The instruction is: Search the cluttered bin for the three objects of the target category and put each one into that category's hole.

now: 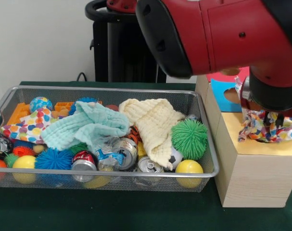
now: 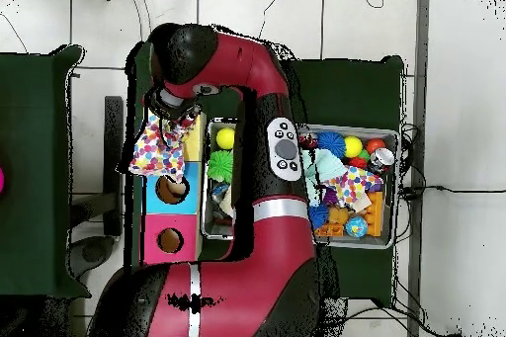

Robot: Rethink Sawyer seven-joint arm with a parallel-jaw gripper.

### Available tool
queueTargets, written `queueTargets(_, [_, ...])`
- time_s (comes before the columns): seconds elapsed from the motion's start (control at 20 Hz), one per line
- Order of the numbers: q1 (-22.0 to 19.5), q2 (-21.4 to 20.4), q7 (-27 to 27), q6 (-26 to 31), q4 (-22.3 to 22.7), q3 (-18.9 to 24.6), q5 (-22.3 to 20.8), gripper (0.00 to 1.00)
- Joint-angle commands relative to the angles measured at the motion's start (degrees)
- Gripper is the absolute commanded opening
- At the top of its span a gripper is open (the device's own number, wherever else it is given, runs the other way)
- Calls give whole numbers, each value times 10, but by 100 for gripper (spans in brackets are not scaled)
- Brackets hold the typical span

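Deposit step in hand: end effector (image 1: 270, 115) clenched on a polka-dot cloth (image 1: 263, 129), over the hole in the yellow-topped box (image 1: 261, 147), right of the bin (image 1: 112, 174). Cloth hangs bunched, spread wider than tall, no clear heading. Next move, by my reading: push it down, then let go. Another dotted cloth (image 1: 26, 126) lies at the bin's left end.

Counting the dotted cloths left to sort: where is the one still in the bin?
In the front view, the polka-dot cloth lies at the wire bin's left end, beside the mint-green cloth and below the orange block.
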Motion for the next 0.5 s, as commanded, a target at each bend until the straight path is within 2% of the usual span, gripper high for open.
queueTargets(0.05, [-9, 32, 7, -33, 20, 42, 3, 0])
queueTargets(0.5, [-6, 58, 4, -54, -7, 36, -9, 0])
